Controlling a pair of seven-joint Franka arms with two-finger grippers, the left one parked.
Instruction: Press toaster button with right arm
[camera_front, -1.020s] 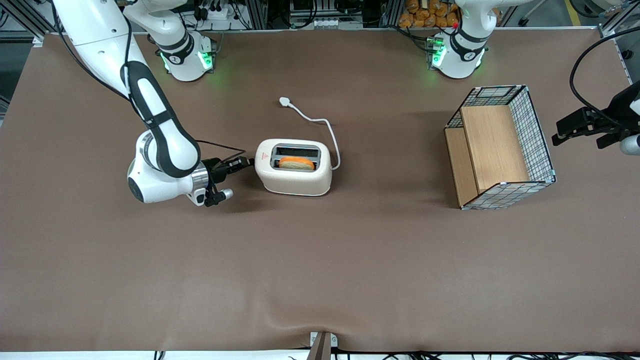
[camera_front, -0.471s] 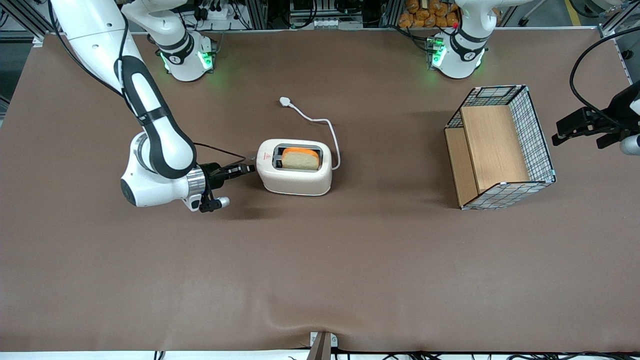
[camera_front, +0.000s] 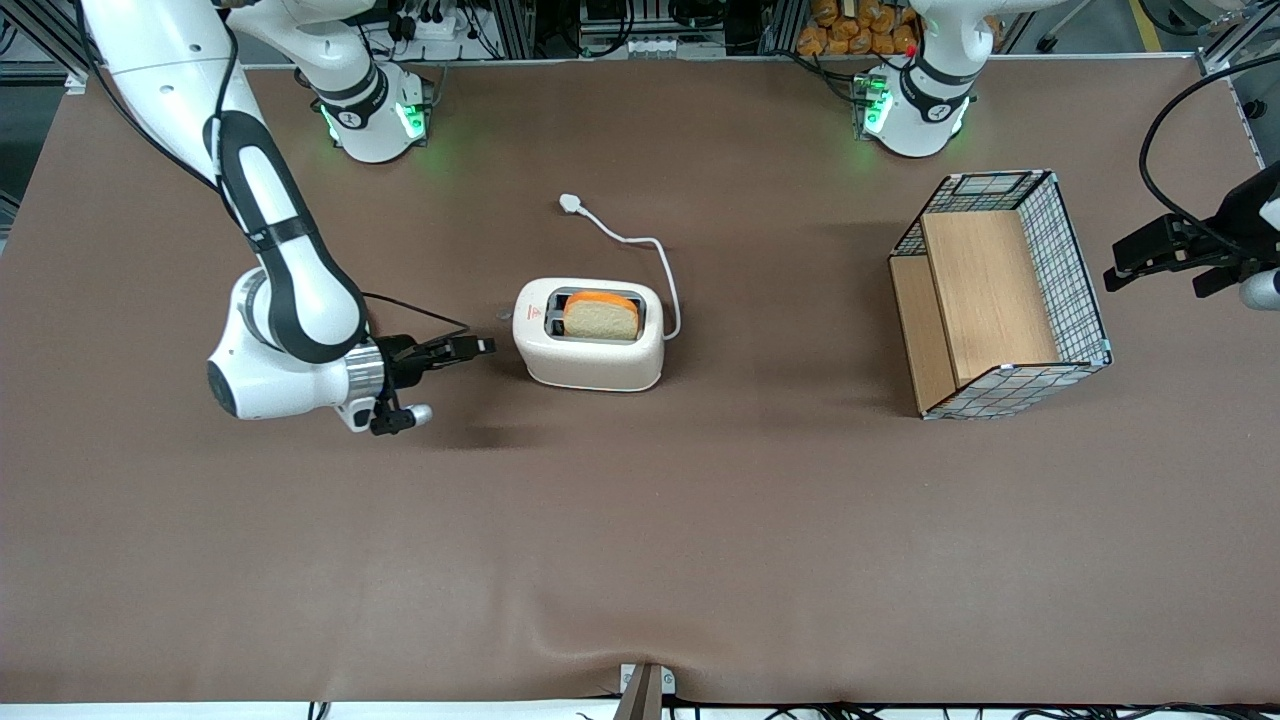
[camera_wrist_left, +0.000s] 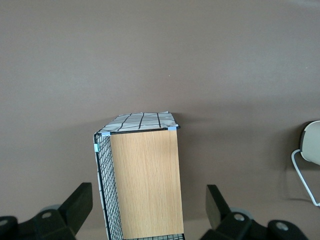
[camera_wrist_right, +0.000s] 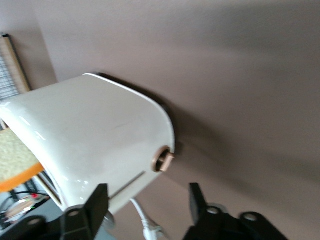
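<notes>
Front view: toaster (camera_front: 588, 348) mid-counter (camera_front: 640, 560), slice of bread (camera_front: 601, 316) standing up out of its slot, cord (camera_front: 640, 245) trailing off farther from the camera. Right arm (camera_front: 285, 300) low, end effector (camera_front: 480, 346) near the toaster's narrow end, not touching; can't tell here if fingers apart. Wire basket (camera_front: 1000, 295) toward the parked arm's end.

Right wrist view: toaster (camera_wrist_right: 95, 135) close, toaster button (camera_wrist_right: 163, 160) on its end face. End effector (camera_wrist_right: 145, 200) fingers apart, gripping nothing. To press well: bring a fingertip onto the knob, push straight down along its track, no sideways shove.
</notes>
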